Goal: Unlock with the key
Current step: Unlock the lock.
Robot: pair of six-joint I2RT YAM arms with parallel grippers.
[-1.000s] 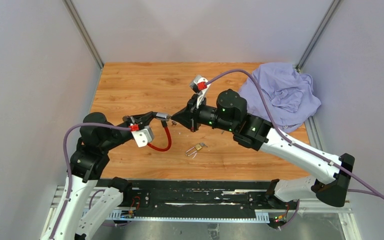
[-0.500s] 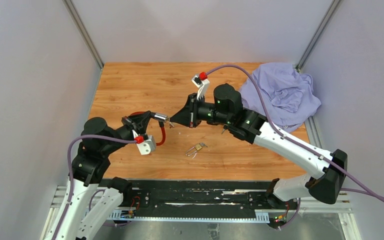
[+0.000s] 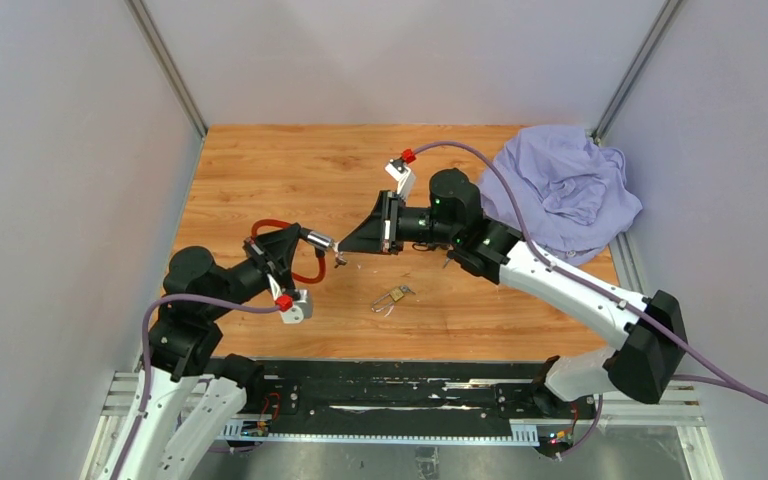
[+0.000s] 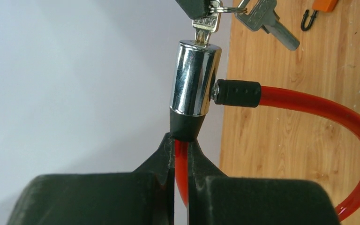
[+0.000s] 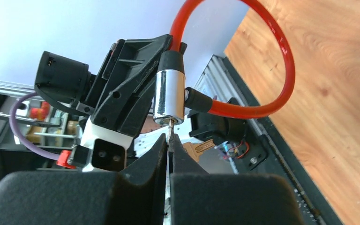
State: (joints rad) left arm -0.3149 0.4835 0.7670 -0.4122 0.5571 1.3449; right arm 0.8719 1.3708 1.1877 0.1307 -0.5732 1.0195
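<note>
Clamping the red cable lock (image 4: 304, 99) below its chrome cylinder (image 4: 196, 77), left gripper (image 4: 182, 146); right gripper (image 5: 168, 144) squeezed on the inserted key (image 4: 205, 22)

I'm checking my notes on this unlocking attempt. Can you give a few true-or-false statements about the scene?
1. The left gripper is shut on the red cable just below the chrome cylinder. True.
2. The right gripper holds nothing. False: it pinches the key, whose tip is in the cylinder's end.
3. The cable's black end cap hangs free of the cylinder. False: it sits against the cylinder's side.
4. A purple cloth lies at the far right corner of the table. True.
</note>
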